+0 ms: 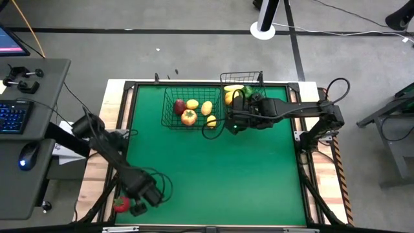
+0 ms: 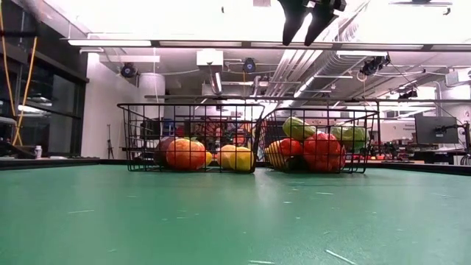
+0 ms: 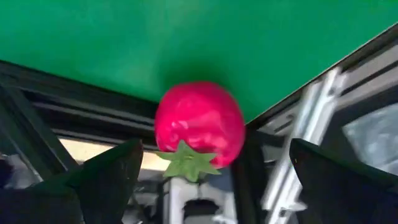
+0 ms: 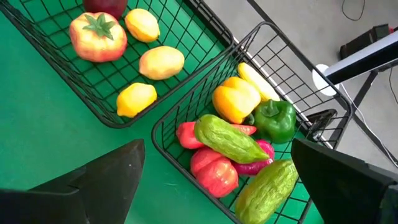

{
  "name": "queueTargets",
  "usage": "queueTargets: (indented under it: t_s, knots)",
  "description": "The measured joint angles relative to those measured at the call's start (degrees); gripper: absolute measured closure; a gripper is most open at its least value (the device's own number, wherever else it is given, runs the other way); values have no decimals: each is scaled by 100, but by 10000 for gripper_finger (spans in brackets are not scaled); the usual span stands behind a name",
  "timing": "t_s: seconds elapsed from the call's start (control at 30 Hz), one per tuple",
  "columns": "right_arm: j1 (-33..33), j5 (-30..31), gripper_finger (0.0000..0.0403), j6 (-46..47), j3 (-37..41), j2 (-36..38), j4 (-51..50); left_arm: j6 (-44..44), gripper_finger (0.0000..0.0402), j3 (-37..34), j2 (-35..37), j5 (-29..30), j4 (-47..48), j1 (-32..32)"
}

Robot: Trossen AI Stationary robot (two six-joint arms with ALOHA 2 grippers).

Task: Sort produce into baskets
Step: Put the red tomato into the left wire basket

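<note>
Two black wire-mesh baskets sit side by side at the far edge of the green table. The left basket holds a dark red apple, an orange-red tomato and three yellow lemons. The right basket holds peppers, bumpy green cucumbers and red pieces. The right gripper hovers open above it. The left gripper, open, flanks a red strawberry off the table's near left corner. The mat's middle lies bare.

No legible text or labels.
</note>
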State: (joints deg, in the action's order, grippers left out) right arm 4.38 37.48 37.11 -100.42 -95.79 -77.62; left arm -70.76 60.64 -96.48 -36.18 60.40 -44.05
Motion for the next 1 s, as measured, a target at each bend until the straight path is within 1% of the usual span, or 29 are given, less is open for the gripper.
queueTargets:
  t_s: [0.13,0.43,0.57,0.63,0.73,0.83,0.9,0.97,1.0]
  knots:
    - [0,1,6,-7,0,0,4,-13,7,0,-280,-96,-8,-274]
    - [0,50,6,-9,0,0,4,-101,7,3,-625,-198,-35,-893]
    - [0,114,6,-11,0,-2,4,99,7,4,-835,-205,-72,-1015]
    - [0,151,6,-9,0,-2,7,211,7,4,-925,-113,-80,-1012]
    - [0,152,6,-9,0,-2,15,345,12,4,-954,231,-151,-997]
    - [0,152,6,-11,0,-2,15,486,42,7,-952,281,-271,-997]
    - [0,152,6,-11,0,-2,13,598,80,7,-884,348,-282,-997]
    - [0,152,6,-9,0,-4,4,718,125,7,-721,548,-291,-975]
    - [0,152,6,-9,0,-4,-14,786,137,7,-605,683,-281,-941]
